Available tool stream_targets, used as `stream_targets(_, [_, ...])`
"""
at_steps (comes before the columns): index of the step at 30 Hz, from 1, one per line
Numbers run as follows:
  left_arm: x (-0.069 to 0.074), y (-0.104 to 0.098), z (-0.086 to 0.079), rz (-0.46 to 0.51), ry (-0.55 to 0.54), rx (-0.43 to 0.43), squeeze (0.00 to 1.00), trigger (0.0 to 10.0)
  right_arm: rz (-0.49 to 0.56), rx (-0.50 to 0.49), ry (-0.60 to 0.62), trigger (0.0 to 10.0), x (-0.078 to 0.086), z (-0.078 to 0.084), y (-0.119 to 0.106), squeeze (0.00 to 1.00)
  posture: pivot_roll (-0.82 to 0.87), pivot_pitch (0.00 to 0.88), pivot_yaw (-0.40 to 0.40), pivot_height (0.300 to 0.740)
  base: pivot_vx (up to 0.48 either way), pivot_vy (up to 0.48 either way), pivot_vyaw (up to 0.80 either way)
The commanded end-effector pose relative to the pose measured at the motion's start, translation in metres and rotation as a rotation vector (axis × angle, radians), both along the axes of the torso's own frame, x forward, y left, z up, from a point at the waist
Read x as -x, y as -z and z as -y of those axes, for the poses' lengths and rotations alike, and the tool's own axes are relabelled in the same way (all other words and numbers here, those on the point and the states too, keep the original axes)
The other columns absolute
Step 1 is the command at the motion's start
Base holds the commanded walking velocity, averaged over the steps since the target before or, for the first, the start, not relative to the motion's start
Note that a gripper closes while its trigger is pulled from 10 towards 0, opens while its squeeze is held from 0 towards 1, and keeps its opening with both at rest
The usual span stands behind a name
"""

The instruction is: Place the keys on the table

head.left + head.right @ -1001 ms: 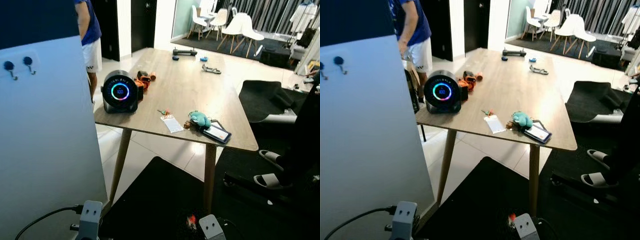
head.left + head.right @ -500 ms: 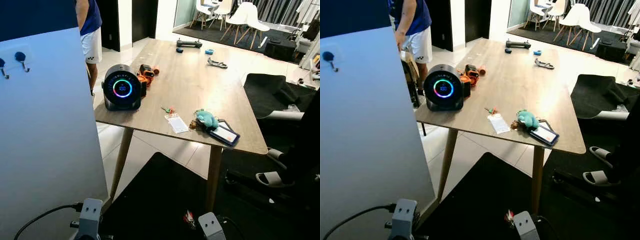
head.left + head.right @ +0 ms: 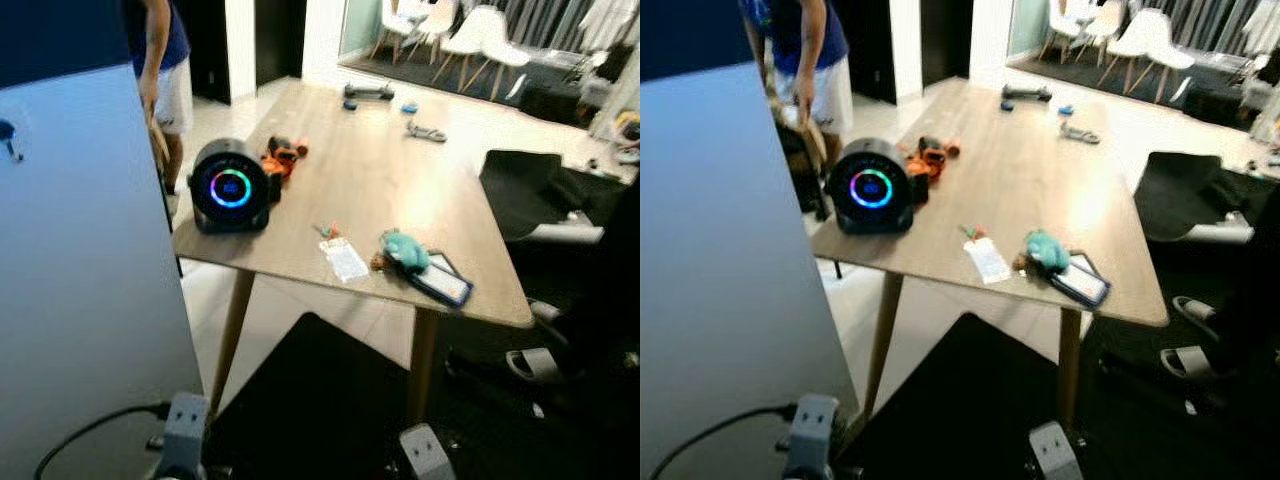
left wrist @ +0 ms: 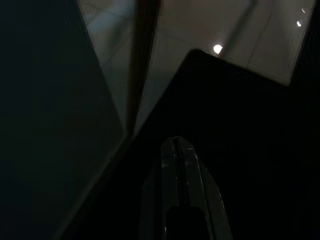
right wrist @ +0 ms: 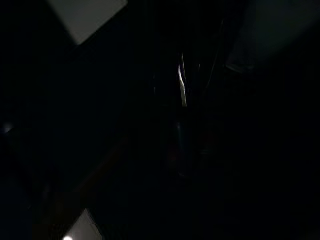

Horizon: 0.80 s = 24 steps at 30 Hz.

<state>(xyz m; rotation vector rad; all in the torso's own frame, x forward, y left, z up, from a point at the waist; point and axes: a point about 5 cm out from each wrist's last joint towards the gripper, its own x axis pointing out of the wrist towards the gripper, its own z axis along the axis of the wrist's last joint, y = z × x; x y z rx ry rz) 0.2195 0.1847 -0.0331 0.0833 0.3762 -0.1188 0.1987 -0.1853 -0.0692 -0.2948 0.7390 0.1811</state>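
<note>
The wooden table stands ahead of me. Near its front edge lie a small key with a red and green tag and a teal plush keychain. Both arms hang low in front of me, the left arm and the right arm. In the left wrist view my left gripper is shut, fingers pressed together over the dark rug, holding nothing. The right wrist view is nearly black, with a thin bright glint that I cannot identify.
A round black speaker with a glowing ring, orange objects, a white card and a card holder sit on the table. A person stands at its left. A white panel is close on my left. A black rug covers the floor.
The whole picture has shifted and blurred, so the camera moved. The person has leaned nearer the table's left side. Things on the table lie as before.
</note>
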Motion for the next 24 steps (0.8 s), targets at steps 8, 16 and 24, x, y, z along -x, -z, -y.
stream_targets(8, [0.0052,0.0022,-0.0072,-0.007,-0.03,-0.014,0.0,10.0,0.006,-0.017,0.006,10.0,-0.0011,-0.0052,-0.0001,0.0,0.11,0.039,-0.067,0.74,0.095,0.0,0.0])
stream_targets(16, [0.0054,0.0013,-0.0069,0.002,-0.022,-0.014,0.0,10.0,0.005,-0.017,0.006,10.0,-0.0011,-0.0054,0.0,0.0,0.11,0.038,-0.066,0.74,0.0,0.0,0.0])
stream_targets(24, [0.0055,0.0016,-0.0068,-0.001,-0.014,-0.015,0.0,10.0,0.004,-0.02,0.011,10.0,-0.0002,-0.0057,0.0005,0.0,0.11,0.039,-0.062,0.74,0.0,0.0,0.0])
